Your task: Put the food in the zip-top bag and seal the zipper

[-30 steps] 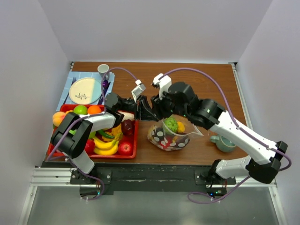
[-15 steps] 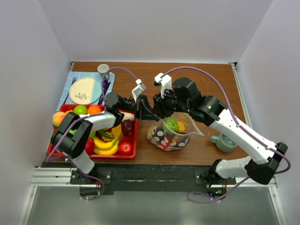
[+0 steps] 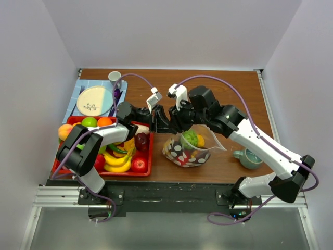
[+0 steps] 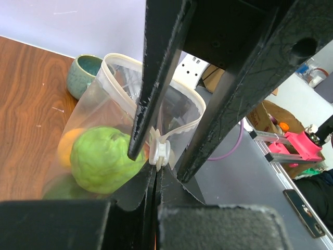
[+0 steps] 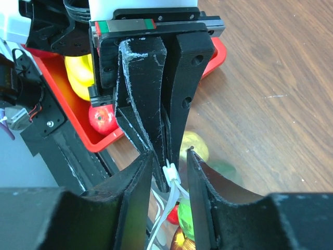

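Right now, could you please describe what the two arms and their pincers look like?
Both the left arm and right arm have black joint housings and pale links, with purple cables looping alongside. The left pincer and right pincer each have two flat black fingers scuffed white; a red-and-green stripe marks the left pincer's base.

We see two black-and-white arms. The left tool [image 3: 157, 121] and the right tool [image 3: 173, 123] each end in two flat, tapering black fingers [image 5: 140, 94], their edges scuffed pale. Just behind the left tool's fingers sits a rail [image 5: 125, 24] striped red and green, with a white block [image 5: 140, 5] beyond it. A small round hole [image 5: 196, 60] pierces one finger. Further back from the right tool, bulky black joint housings [image 3: 205, 104] give way to long white links [image 3: 265, 148]. Purple cables [image 3: 208, 76] arc rearward from both tools.
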Robot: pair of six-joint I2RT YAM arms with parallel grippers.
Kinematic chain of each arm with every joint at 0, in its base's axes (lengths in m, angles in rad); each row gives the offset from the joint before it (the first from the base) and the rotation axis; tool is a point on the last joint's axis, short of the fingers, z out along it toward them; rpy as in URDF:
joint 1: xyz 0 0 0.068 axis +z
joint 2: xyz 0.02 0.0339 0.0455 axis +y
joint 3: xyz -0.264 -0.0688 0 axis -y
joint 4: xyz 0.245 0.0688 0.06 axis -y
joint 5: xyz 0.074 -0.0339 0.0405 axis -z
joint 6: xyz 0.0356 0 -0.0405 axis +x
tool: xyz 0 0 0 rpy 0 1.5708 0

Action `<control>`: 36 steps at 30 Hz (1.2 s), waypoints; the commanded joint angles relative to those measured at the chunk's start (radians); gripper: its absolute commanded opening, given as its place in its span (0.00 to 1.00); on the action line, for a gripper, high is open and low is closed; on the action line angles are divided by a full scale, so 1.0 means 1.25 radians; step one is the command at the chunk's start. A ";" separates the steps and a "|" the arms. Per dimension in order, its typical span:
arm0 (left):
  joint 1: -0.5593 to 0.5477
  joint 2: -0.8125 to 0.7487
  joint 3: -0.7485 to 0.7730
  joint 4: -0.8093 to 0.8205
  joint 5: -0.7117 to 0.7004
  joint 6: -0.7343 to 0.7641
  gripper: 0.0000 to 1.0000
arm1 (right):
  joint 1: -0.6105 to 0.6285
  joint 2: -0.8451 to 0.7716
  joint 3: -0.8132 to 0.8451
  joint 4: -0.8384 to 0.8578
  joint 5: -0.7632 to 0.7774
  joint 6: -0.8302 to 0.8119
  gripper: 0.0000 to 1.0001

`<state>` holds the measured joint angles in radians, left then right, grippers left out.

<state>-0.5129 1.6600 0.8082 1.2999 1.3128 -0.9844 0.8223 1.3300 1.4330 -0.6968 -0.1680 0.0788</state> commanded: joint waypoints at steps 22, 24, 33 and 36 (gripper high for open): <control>0.003 0.011 0.043 0.477 -0.012 0.005 0.00 | -0.017 -0.069 -0.063 0.013 -0.004 -0.007 0.27; 0.003 0.011 0.043 0.477 -0.012 0.003 0.00 | -0.020 -0.072 -0.066 0.013 -0.002 -0.003 0.24; 0.009 0.023 0.049 0.478 -0.028 0.002 0.00 | -0.025 -0.088 -0.084 0.022 0.018 0.003 0.14; 0.016 0.033 0.052 0.477 -0.039 -0.002 0.00 | -0.023 -0.097 -0.092 0.026 0.030 0.011 0.13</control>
<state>-0.5117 1.6886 0.8295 1.2991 1.3056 -0.9844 0.7975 1.2507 1.3327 -0.6609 -0.1669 0.0788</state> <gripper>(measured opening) 0.018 0.161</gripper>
